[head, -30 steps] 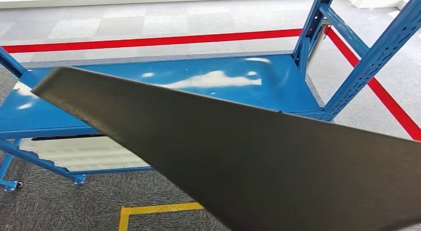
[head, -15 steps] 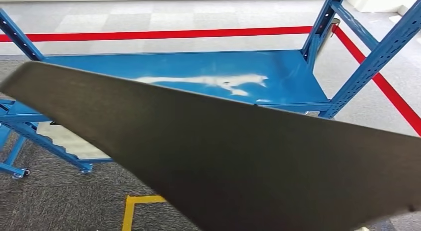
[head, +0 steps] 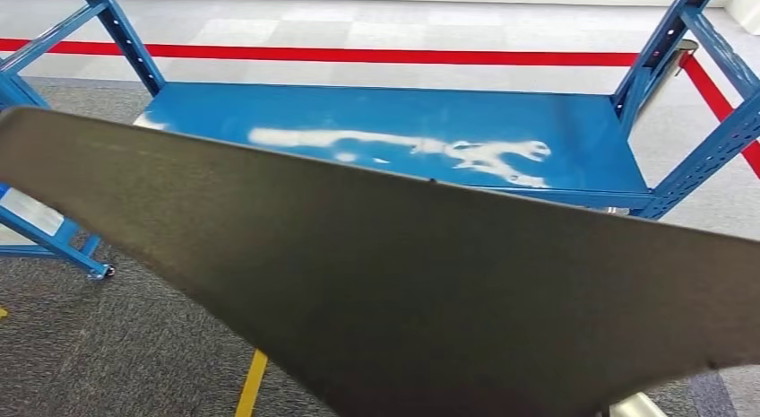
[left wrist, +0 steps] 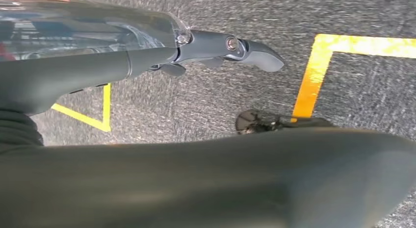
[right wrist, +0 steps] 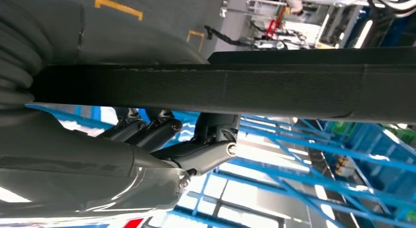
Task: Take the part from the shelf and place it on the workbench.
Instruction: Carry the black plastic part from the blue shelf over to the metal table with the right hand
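A large flat dark grey panel (head: 430, 291), the part of the task, is filling the lower half and right of the head view, hanging above the grey carpet in front of the blue steel shelf (head: 394, 121). It is being carried rather than resting on anything: its far edge is overlapping the near rim of the shelf in the picture, but I cannot tell whether it is already over the shelf or short of it.

Its long axis is running from the upper left of the frame, where it is narrowing to a blunt rounded end, down to the right edge, and it is widest around the middle. The broad face is lying nearly level, tilted a little toward the camera, which suits a piece meant to be laid flat.

In the right wrist view the right hand (right wrist: 162, 139) is lying alongside the panel's edge, its dark fingers (right wrist: 147, 130) curling close together against one face while the grey thumb is pressing the other side, so it is pinching the panel. In the left wrist view the left hand (left wrist: 196, 46) is stretching along beside the panel with fingers extended and close together; whether they are touching or clamping it I cannot tell.

Judging from this, a grasp at each side is keeping such a wide sheet steady. Yellow floor tape (head: 251, 381) is showing under the panel, and a red line (head: 358, 54) is crossing the floor beyond the shelf
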